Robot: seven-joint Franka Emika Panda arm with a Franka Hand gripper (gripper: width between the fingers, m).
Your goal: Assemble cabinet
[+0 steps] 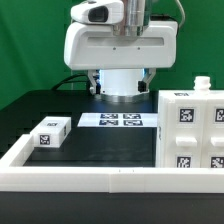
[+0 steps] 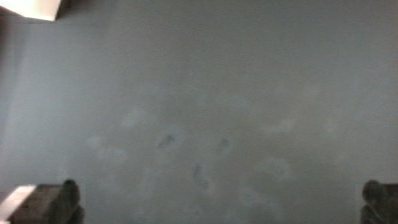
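Note:
The cabinet (image 1: 190, 130), a large white box with several black-and-white tags, stands on the black table at the exterior view's right. A small white tagged block (image 1: 50, 132) lies at the exterior view's left. My gripper (image 2: 214, 205) shows in both views. Its two dark fingertips (image 2: 54, 203) stand far apart at the wrist view's edges, open, with only bare dark table between them. It holds nothing. The gripper itself is in the exterior view; the arm's white base (image 1: 120, 45) shows there too.
The marker board (image 1: 118, 121) lies flat in front of the arm's base. A long low white border rail (image 1: 90, 178) runs along the table's front and left sides. A white corner (image 2: 27, 8) shows at the wrist view's edge.

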